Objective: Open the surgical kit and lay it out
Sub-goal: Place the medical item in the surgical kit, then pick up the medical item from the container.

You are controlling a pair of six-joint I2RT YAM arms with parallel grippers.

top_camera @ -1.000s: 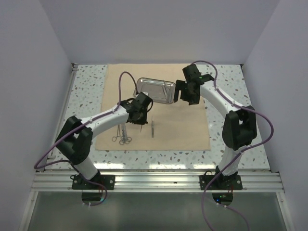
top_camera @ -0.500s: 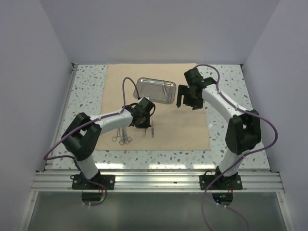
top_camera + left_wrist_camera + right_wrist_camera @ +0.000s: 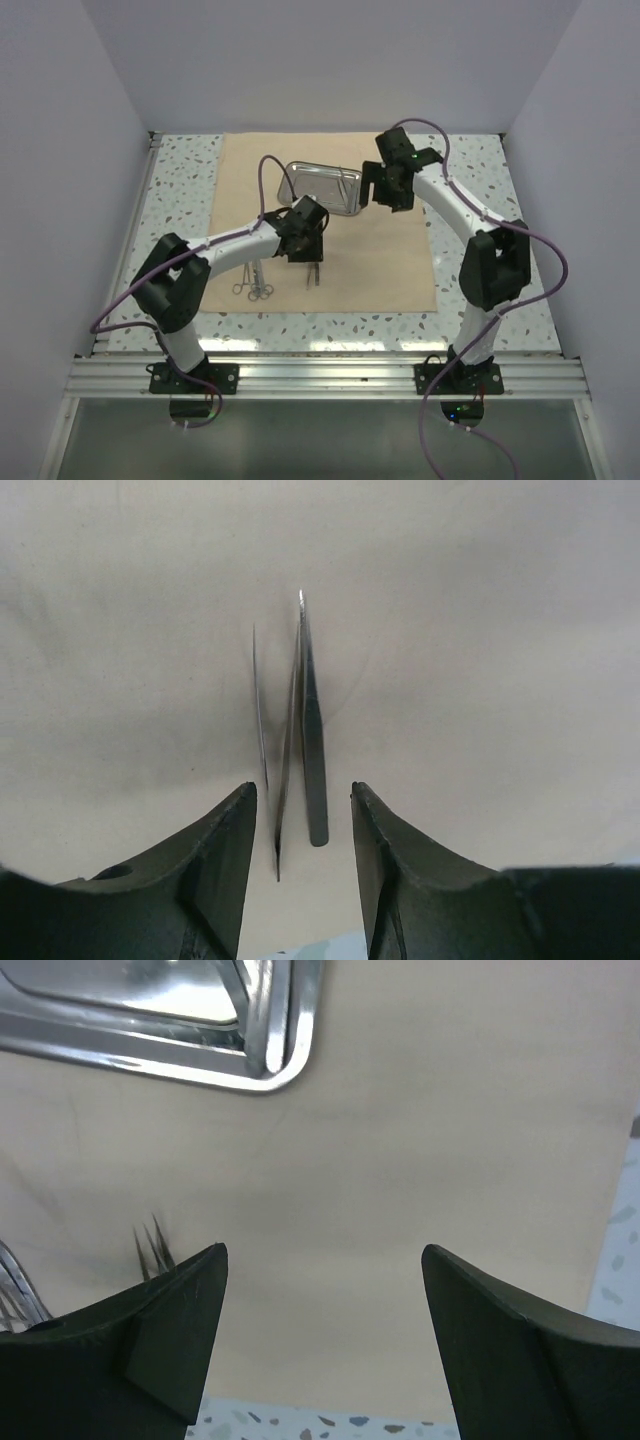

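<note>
Cloth wrap [image 3: 380, 270]: one, spread flat under everything.
Tray [image 3: 315, 192]: one, on the far middle of the cloth; your right wrist view shows its rounded corner.
Tweezers [image 3: 312, 750]: three thin blades in the left wrist view, blurred from above.
Scissor-like instruments [image 3: 255, 284]: cluster left of the tweezers, count unreadable.
Left gripper [image 3: 303, 792]: narrowly parted, straddling the tweezers.
Right gripper [image 3: 325, 1252]: wide, empty, beside the tray.

The steel tray [image 3: 150, 1052] runs off the right wrist view's top edge.
</note>
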